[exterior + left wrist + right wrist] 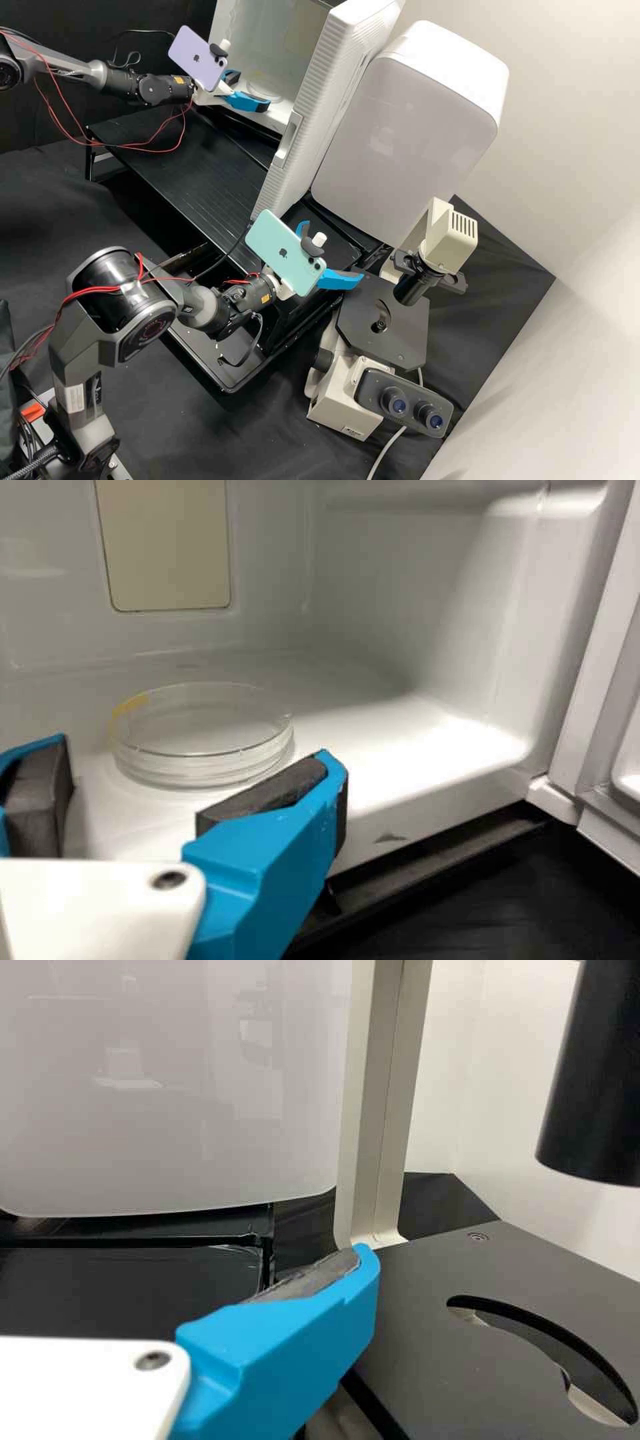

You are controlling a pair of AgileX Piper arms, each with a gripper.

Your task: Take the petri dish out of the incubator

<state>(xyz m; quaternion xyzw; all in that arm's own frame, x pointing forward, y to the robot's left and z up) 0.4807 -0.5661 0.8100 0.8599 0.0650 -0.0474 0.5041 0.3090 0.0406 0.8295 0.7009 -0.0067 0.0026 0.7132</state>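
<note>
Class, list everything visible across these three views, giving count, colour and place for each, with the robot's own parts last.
petri dish: one, clear, on the incubator's floor.
incubator: one, white, on the bench, door swung open.
microscope: one, off-white with black stage, beside the open door.
bench: one, black, under the incubator.
phones: two, purple and mint green, one above each gripper.
wires: several, red, strung along the arms.
left gripper: one, blue fingers, open, at the incubator's mouth, short of the petri dish.
right gripper: one, blue fingers, open, between door and stage.
</note>
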